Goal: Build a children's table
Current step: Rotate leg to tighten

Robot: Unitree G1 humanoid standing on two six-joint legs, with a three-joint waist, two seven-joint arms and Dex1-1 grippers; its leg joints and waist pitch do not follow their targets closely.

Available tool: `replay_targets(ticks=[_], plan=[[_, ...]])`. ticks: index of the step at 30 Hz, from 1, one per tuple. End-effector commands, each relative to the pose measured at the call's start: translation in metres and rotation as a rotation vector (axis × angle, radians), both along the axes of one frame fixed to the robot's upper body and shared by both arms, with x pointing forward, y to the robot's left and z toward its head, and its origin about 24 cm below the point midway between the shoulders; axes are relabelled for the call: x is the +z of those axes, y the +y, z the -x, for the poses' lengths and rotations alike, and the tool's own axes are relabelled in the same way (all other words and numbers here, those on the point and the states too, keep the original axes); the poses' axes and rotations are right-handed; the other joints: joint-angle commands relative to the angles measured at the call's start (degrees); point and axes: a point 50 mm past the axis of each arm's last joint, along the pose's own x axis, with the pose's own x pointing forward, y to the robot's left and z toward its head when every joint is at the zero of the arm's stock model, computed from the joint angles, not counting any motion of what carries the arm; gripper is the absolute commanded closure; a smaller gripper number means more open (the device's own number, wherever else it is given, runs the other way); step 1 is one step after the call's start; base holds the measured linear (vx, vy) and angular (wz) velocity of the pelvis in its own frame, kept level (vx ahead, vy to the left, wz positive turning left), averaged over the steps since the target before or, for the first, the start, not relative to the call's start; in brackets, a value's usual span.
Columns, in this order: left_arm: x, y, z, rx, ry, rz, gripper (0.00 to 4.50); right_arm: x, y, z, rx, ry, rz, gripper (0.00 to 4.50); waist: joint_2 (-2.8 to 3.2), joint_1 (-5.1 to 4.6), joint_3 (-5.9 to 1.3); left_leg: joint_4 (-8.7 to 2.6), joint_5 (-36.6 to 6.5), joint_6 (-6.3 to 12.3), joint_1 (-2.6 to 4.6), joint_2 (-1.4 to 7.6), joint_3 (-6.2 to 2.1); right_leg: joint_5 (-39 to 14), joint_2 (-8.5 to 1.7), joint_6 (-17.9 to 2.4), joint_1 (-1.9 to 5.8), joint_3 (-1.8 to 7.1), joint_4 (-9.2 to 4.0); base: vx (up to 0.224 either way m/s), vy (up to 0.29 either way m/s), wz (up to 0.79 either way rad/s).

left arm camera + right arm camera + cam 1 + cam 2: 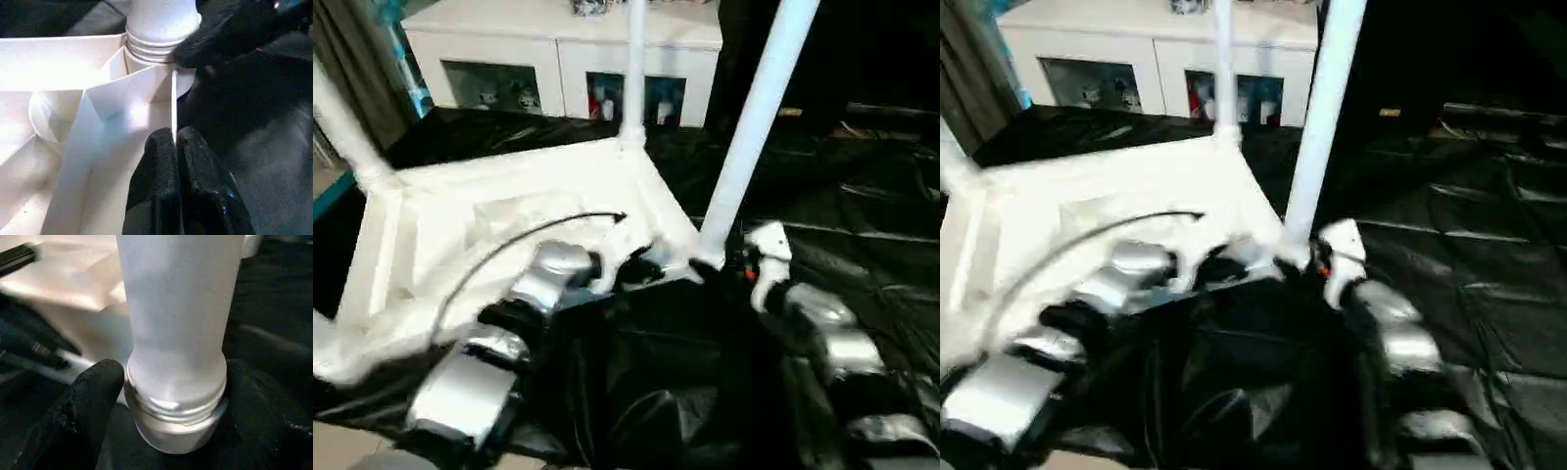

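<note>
The children's table top [460,215] lies upside down, white, ribbed side up. White legs stand in its far corner [634,69] and left corner [342,127]. A third leg [754,127] leans up from the near right corner socket. My right gripper [173,382] is shut around this leg's base [176,308], one black finger [98,382] on each side, just above the socket. My left gripper [176,139] is shut on the thin rim wall [173,98] of the top, right beside that socket. In the left eye view the left gripper [641,266] and right gripper [710,262] sit close together.
The black-covered work table [862,215] spreads out to the right and front. A white cabinet [568,49] stands behind it. A thin black cable [509,245] arcs over my left forearm. Bare floor [342,446] shows at the near left.
</note>
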Motion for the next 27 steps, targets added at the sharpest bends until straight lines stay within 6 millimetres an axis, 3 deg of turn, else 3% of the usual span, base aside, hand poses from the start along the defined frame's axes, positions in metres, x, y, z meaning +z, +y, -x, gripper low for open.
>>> replay_targets(ticks=[1,5,8,10,13,15,16,21,27], plan=[[0.002,-0.008,0.010,-0.156,0.020,0.030,4.50,-0.007,0.012,0.012,0.189,0.070,0.000,0.89,-0.63,0.66,-3.37,-4.07,-8.7,5.85,0.25,4.07,-1.73,-5.2,-4.21,-14.9,2.47,2.58,-3.46,0.060,-0.009,-0.01],[0.002,0.000,0.014,-0.213,0.055,0.040,4.50,-0.001,0.001,0.018,0.264,0.078,0.014,0.89,-0.64,1.07,-3.69,-3.45,-5.1,7.94,0.36,4.02,-1.44,3.1,-4.26,-17.6,2.48,2.52,-2.46,0.000,0.000,0.00],[0.003,0.005,0.016,-0.251,0.084,0.041,4.50,0.002,-0.005,0.024,0.318,0.089,0.026,0.89,-0.63,1.75,-3.64,-3.32,-4.8,8.83,0.48,4.06,-1.37,2.9,-4.37,-17.5,2.49,2.48,-2.48,0.000,0.000,0.00],[0.004,0.008,0.018,-0.273,0.095,0.045,4.50,0.004,-0.007,0.025,0.333,0.091,0.029,0.89,-0.69,2.05,-3.50,-3.49,-6.2,8.21,0.52,4.16,-1.39,-0.1,-4.45,-17.0,2.40,2.52,-2.75,0.000,0.000,0.00],[0.004,0.010,0.020,-0.294,0.109,0.052,4.50,0.005,-0.006,0.026,0.345,0.093,0.015,0.89,-0.57,2.07,-3.27,-3.94,-9.5,5.63,0.75,4.31,-1.47,-6.0,-4.44,-16.2,2.19,2.59,-3.34,0.000,0.000,0.00],[0.004,0.010,0.021,-0.300,0.113,0.054,4.50,0.005,-0.006,0.027,0.352,0.095,0.007,0.89,-0.61,2.03,-3.25,-3.99,-10.0,4.78,0.78,4.28,-1.48,-7.1,-4.42,-15.8,2.16,2.65,-3.42,0.000,0.000,0.00],[0.004,0.010,0.021,-0.304,0.115,0.056,4.50,0.006,-0.004,0.027,0.361,0.097,0.002,1.14,-0.63,2.01,-3.23,-4.03,-10.0,4.59,0.78,4.29,-1.49,-7.2,-4.44,-15.7,2.15,2.67,-3.43,0.000,0.000,0.00],[0.005,0.009,0.022,-0.310,0.116,0.060,4.50,0.006,-0.001,0.030,0.398,0.122,-0.024,1.56,-0.77,2.16,-3.47,-3.70,-6.9,5.62,0.58,4.13,-1.46,-3.2,-4.45,-16.0,2.35,2.65,-2.93,0.000,0.000,0.00],[0.004,0.010,0.022,-0.298,0.110,0.049,4.50,0.005,0.001,0.033,0.413,0.144,-0.043,1.76,-0.63,2.28,-3.49,-3.68,-7.2,5.67,0.66,4.12,-1.47,-3.3,-4.38,-16.0,2.31,2.57,-2.99,0.000,0.000,0.00]])
